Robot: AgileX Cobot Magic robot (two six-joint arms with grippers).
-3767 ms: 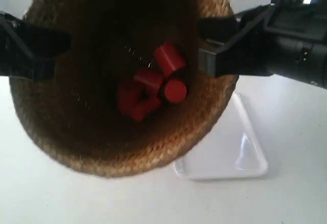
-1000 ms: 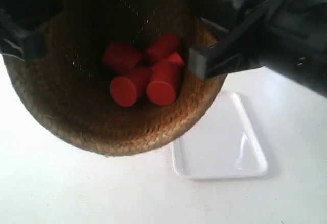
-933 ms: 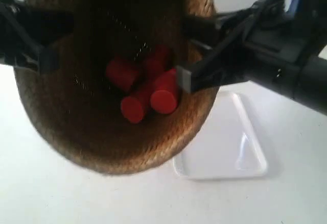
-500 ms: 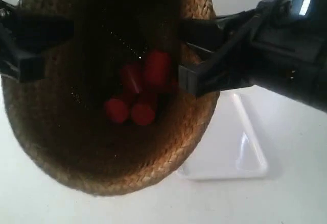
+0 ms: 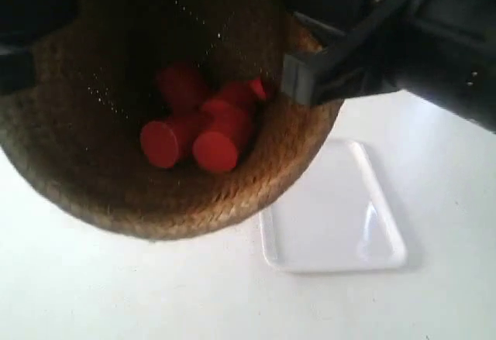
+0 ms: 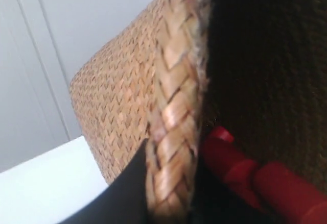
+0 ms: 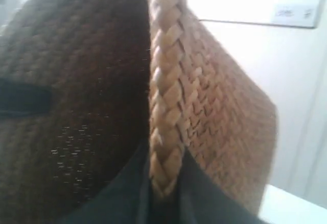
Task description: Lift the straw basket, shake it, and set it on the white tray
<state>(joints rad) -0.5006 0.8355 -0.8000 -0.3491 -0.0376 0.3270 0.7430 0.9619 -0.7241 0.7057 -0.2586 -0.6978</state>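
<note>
The straw basket (image 5: 178,193) hangs in the air close to the exterior camera, mouth toward it, with several red cylinders (image 5: 198,127) lying inside. The arm at the exterior view's right pinches the rim with its gripper (image 5: 298,77); the arm at the exterior view's left holds the opposite rim, its gripper (image 5: 31,38) dark and blurred. The left wrist view has my left gripper (image 6: 168,193) shut on the braided rim (image 6: 176,117), red cylinders (image 6: 245,170) just inside. My right gripper (image 7: 164,183) is shut on the rim (image 7: 163,96) too. The white tray (image 5: 341,216) lies on the table below, partly hidden.
The white table (image 5: 116,293) spreads beneath the basket and tray. A pale wall with panel lines (image 6: 41,71) stands behind in the left wrist view.
The basket has swung up, down and up again across the frames. The red cylinders inside tumbled and now lie leftward. Both grippers kept their hold on the rim.
</note>
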